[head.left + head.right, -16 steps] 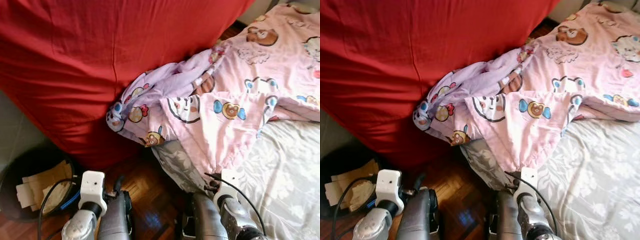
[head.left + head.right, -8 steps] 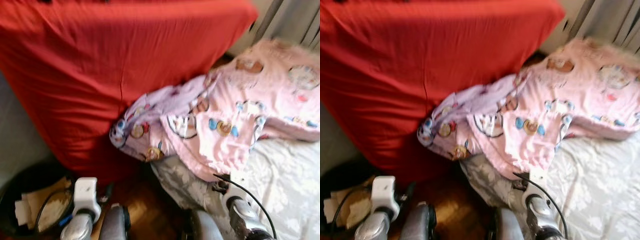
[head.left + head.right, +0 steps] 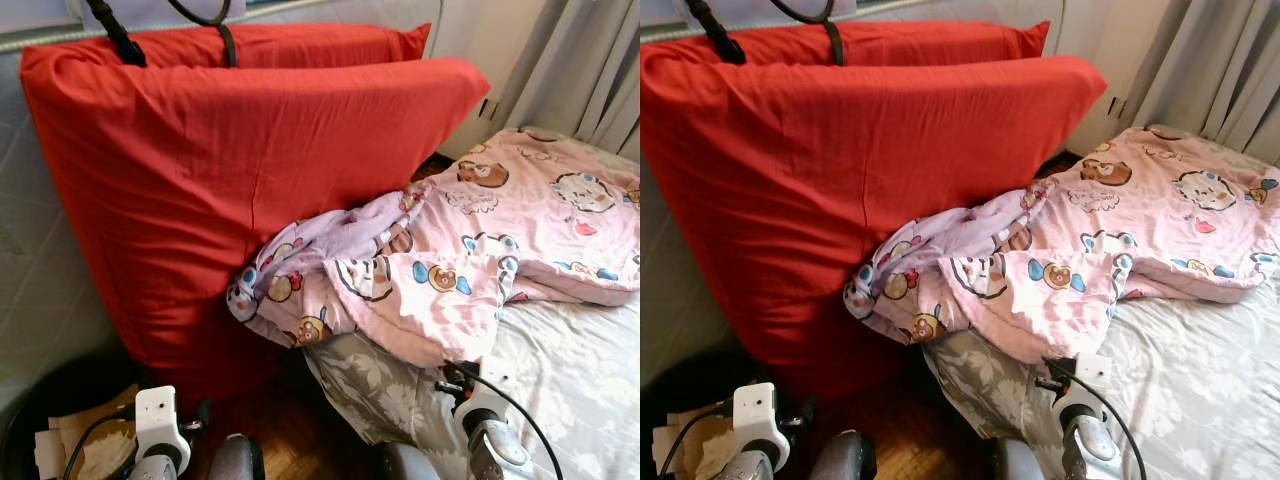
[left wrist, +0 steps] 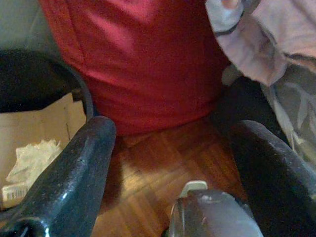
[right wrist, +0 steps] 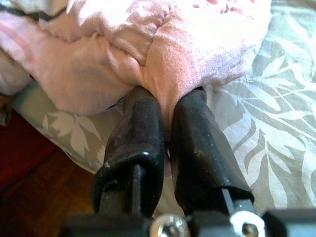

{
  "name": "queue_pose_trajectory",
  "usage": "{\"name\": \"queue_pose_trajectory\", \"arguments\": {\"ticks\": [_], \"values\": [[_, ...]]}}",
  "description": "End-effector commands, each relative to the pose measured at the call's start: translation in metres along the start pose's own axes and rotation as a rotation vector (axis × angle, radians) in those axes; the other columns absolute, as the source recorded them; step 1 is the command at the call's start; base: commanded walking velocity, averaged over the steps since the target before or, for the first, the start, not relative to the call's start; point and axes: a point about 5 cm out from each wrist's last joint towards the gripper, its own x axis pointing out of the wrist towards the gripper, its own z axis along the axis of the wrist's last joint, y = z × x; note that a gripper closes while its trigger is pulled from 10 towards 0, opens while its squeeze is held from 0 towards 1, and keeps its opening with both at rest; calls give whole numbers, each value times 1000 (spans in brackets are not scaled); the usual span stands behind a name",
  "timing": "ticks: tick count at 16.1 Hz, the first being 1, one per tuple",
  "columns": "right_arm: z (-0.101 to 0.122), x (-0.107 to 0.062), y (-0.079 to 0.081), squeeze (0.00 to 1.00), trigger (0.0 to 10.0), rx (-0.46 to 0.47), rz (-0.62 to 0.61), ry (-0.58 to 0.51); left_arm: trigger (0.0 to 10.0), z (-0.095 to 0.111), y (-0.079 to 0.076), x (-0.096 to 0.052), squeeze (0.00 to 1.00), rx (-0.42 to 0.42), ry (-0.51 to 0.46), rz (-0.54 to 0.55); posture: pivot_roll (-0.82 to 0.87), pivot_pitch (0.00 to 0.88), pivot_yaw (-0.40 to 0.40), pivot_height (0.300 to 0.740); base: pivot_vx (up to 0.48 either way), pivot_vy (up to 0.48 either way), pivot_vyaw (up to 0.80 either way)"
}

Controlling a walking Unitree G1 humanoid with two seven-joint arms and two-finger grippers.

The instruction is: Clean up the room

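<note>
Pink cotton printed with cartoon bears, the blanket (image 3: 470,250) is lying rumpled across the bed (image 3: 580,370), one bunched end spilling off the mattress edge and pressing against the big red cushion (image 3: 230,190) that is leaning upright beside it. The cushion (image 3: 290,42) is folded over, its other half standing just behind the first. The bed is wearing a grey sheet with a pale leaf pattern.

The right end effector (image 5: 165,133) is sitting at the near edge of the bed, its two black fingers (image 5: 136,133) pinching together on a fold of the blanket's hem, with pink fabric squeezed between them. The left end effector (image 4: 170,163) is hanging low over the wooden parquet floor (image 4: 163,163), its fingers spread wide apart and gripping nothing, facing the foot of the red cushion.

A dark round bin (image 3: 60,410) is standing on the floor to the robot's left, holding cardboard (image 4: 42,123) and crumpled paper. Grey curtains (image 3: 590,70) are hanging past the far side of the bed
</note>
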Motion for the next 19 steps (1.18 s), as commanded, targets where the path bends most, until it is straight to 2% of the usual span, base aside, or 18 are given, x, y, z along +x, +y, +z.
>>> {"name": "queue_pose_trajectory", "arguments": {"ticks": [1, 4, 7, 13, 19], "values": [[10, 1, -5, 0, 10000, 14, -18, -60, 10000, 3, -4, 3, 0, 0, -15, -15, 42, 0, -56, 606, 0, 0, 0], [15, 2, -6, 0, 10000, 7, -25, -85, 10000, 5, -4, 7, 0, 13, -23, -26, 41, 0, -43, 626, 0, 0, 0], [17, 3, -5, 0, 10000, 10, -36, -87, 10000, 4, -2, 8, 0, 19, -19, -24, 46, 0, -40, 666, 0, 0, 0], [11, 1, -5, 0, 10000, 16, -39, -78, 10000, -11, 3, 4, 0, 32, 41, -7, 41, 0, -34, 736, 0, 0, 0], [10, -2, -10, 0, 10000, 14, -52, -83, 10000, -36, 6, -7, 0, 37, 150, 5, 34, 0, -34, 740, 0, 0, 0]]}}
